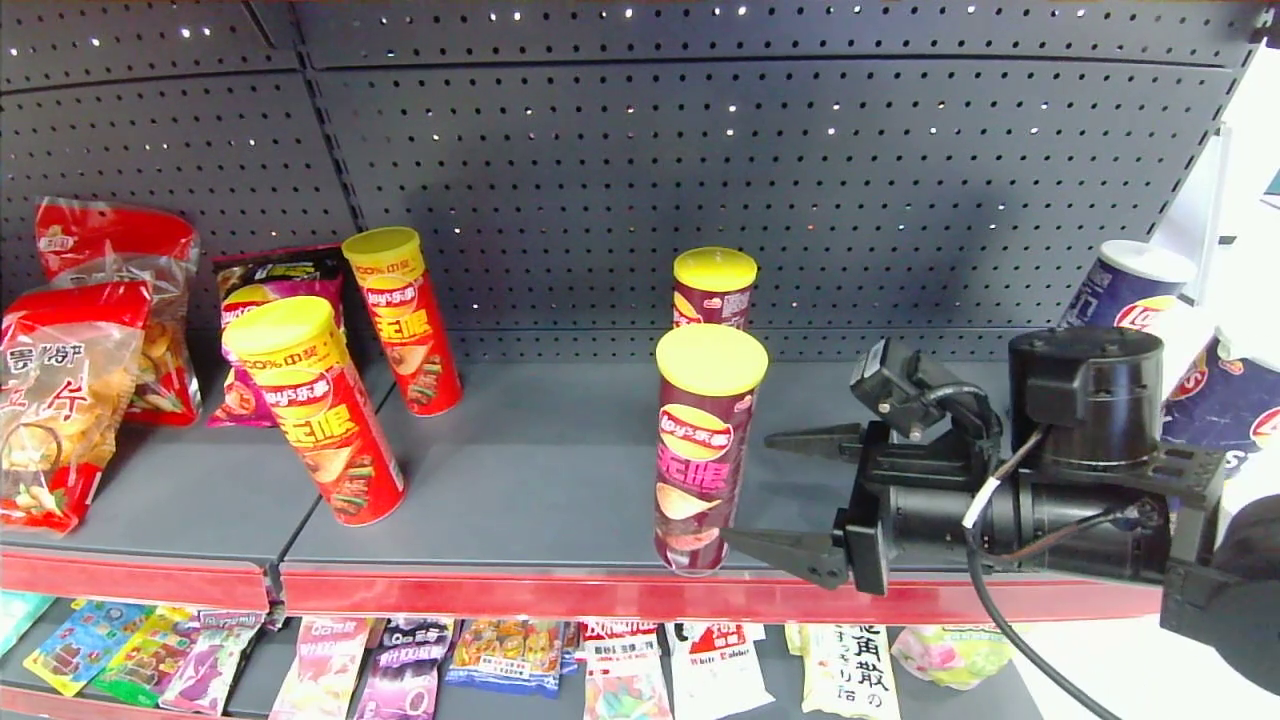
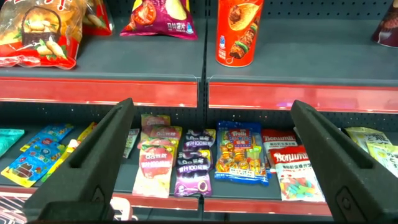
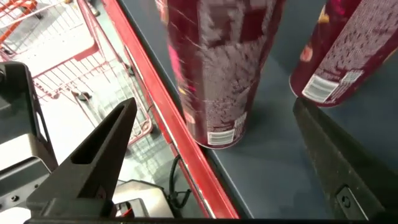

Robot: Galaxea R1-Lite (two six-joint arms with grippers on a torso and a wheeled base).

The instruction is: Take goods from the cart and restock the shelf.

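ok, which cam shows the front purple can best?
Head view: the front purple can shows whole, yellow lid to base, on the shelf. Right wrist view has its lower body and base close up, lid cut off. Left wrist view has a maroon sliver at its edge; cannot tell if it's this can.

light: bright, even | glare: washout at right edge | pegboard (image 1: 760,150): backlit holes, soft shadow patches

Two red nut bags (image 1: 70,390) stand left of a purple crisp bag (image 1: 272,275). Flat sweet packets (image 1: 505,655) lie in a row below it; a blue-and-white tub (image 1: 1125,285) leans far to its right.
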